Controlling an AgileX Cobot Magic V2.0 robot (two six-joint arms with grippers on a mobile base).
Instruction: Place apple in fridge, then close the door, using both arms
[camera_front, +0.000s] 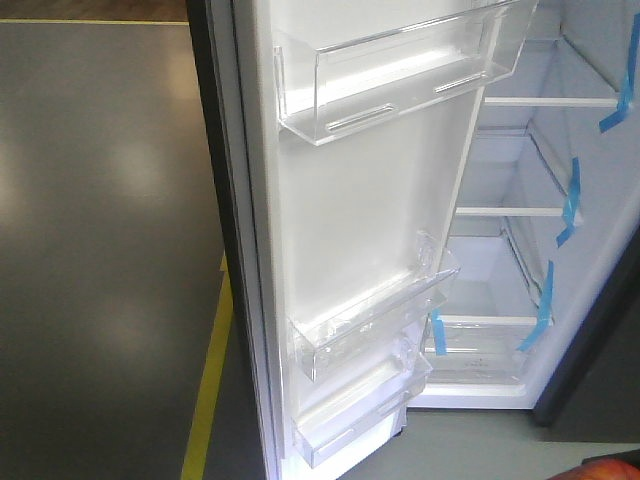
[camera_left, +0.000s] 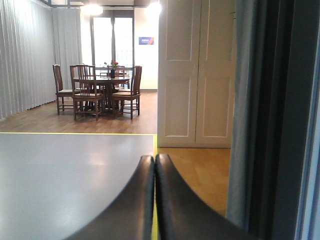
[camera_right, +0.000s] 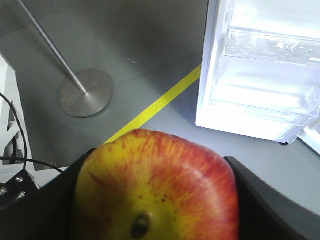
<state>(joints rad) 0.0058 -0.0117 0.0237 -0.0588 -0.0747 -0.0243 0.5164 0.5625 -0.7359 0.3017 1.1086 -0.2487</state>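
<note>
Apple (camera_right: 155, 187) clamped sideways by right gripper (camera_right: 159, 167), short of open fridge (camera_front: 490, 250). Judged firm, smooth, light, bruisable; side grip at widest girth suits. Left gripper (camera_left: 154, 160) pinched closed, empty.

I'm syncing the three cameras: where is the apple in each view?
Exterior front: the apple, a red sliver at the bottom right edge.
Left wrist: not in it.
Right wrist: the apple fills the bottom centre.
Shared landmark: the yellow floor line, in all three.
</note>
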